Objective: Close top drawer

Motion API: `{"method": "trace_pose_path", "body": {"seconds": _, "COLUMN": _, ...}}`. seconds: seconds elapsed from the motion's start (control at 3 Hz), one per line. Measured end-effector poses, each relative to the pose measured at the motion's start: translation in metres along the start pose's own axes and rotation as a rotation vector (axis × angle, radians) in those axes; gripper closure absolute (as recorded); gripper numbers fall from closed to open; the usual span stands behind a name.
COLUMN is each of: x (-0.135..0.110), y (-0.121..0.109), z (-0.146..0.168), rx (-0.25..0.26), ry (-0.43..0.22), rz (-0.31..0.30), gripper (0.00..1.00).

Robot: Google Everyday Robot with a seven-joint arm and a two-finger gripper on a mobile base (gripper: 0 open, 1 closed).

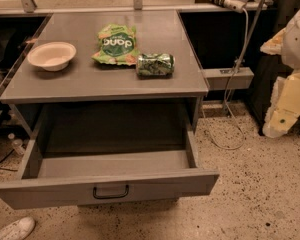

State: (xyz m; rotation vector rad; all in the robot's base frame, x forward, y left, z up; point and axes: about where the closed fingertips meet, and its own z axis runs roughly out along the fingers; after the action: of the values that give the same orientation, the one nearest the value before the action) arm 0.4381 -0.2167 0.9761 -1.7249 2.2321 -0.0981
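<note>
The top drawer [50, 186] is pulled far out from under the grey cabinet top [105, 81]. Its long flat front panel faces me low in the view, with a small black loop handle [111, 191] at the centre. The deep grey box [110, 134] behind the panel holds nothing that I can see. My gripper [279, 123] is at the right edge of the view, at the low end of the white and yellowish arm [295, 69], well to the right of the drawer and apart from it.
On the cabinet top lie a white bowl [51, 55], a green snack bag [116, 44] and a green can [155, 64] on its side. A white cable [230, 109] hangs at the right. A white shoe [12, 229] is on the floor at lower left.
</note>
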Motion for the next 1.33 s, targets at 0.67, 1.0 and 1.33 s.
{"method": "trace_pose_path", "body": {"seconds": 0.67, "x": 0.0, "y": 0.0, "z": 0.0, "rx": 0.0, "ry": 0.0, "rz": 0.0, "gripper": 0.19}}
{"method": "trace_pose_path", "body": {"seconds": 1.0, "x": 0.0, "y": 0.0, "z": 0.0, "rx": 0.0, "ry": 0.0, "rz": 0.0, "gripper": 0.42}}
{"method": "trace_pose_path", "body": {"seconds": 1.33, "x": 0.0, "y": 0.0, "z": 0.0, "rx": 0.0, "ry": 0.0, "rz": 0.0, "gripper": 0.66}}
